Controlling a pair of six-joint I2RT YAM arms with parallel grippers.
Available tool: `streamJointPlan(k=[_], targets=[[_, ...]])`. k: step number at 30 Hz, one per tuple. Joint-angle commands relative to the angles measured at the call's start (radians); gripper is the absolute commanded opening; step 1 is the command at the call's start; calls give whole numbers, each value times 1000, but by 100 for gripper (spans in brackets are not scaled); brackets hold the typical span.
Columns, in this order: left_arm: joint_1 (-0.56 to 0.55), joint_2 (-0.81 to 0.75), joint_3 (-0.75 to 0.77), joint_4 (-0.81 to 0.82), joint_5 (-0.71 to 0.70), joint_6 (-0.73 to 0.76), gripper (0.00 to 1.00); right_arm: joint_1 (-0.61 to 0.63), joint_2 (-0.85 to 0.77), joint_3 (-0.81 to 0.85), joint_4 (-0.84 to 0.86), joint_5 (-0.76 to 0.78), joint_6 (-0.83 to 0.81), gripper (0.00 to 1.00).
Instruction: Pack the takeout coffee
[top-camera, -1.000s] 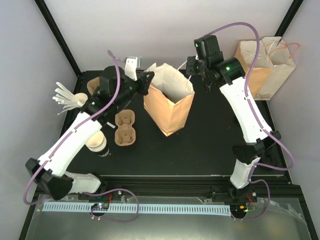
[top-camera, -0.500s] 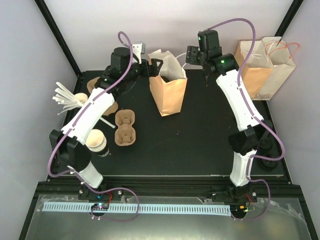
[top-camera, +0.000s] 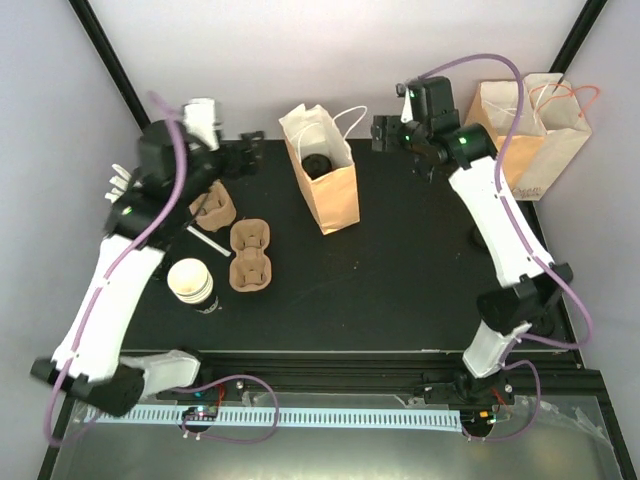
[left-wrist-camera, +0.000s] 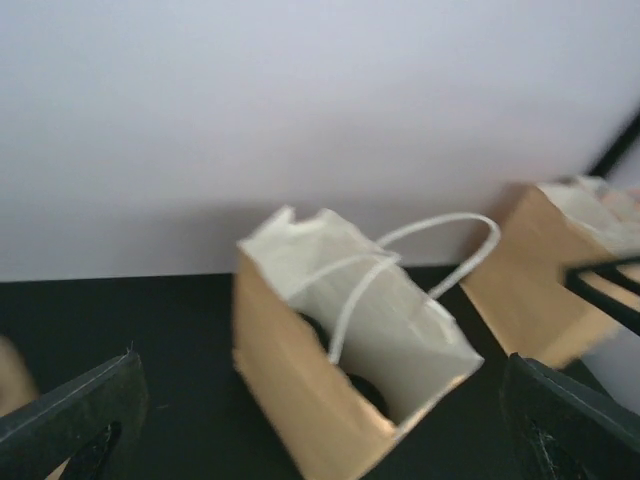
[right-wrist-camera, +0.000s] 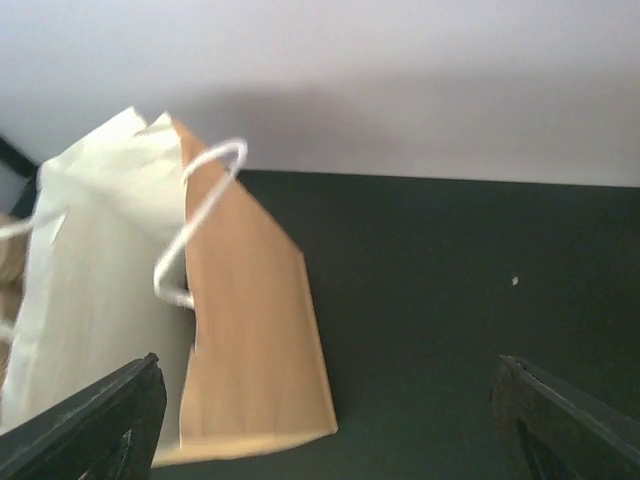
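A brown paper bag (top-camera: 335, 200) with white handles stands upright and open at the back middle of the black table. Inside it sits the takeout coffee (top-camera: 317, 163), showing as a black round lid. My left gripper (top-camera: 248, 160) hangs open to the left of the bag, clear of it. To the bag's right, also apart from it, my right gripper (top-camera: 381, 133) is open. The left wrist view looks into the bag (left-wrist-camera: 300, 390) between open fingers (left-wrist-camera: 80, 415), with the coffee's dark lid (left-wrist-camera: 370, 392) low inside. The right wrist view shows the bag's side (right-wrist-camera: 250, 340).
A second paper bag (top-camera: 530, 140) stands at the back right corner. On the left lie cardboard cup carriers (top-camera: 250, 255), a stack of cream cups (top-camera: 192, 283) and white stirrers (top-camera: 120, 185). Black frame posts run up both back corners.
Both grippers opened, and the left one drew away from the bag's rim, swinging far left. The bag went from tilted and stretched to upright, and the coffee's lid shows inside.
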Motion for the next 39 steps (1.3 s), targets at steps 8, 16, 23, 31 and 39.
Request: streamJointPlan(k=[8, 16, 23, 31, 39], targets=[[506, -340, -325, -282, -122, -97, 99, 17, -404, -535, 263, -390, 90, 91], [755, -329, -512, -167, -78, -235, 87, 32, -578, -746, 319, -440, 110, 90], [802, -187, -491, -133, -136, -291, 91, 32, -648, -865, 347, -474, 84, 90], [811, -50, -384, -192, -171, -310, 73, 32, -712, -959, 394, -508, 21, 91], [823, -17, -412, -99, -184, -383, 48, 32, -714, -1013, 447, -559, 27, 91]])
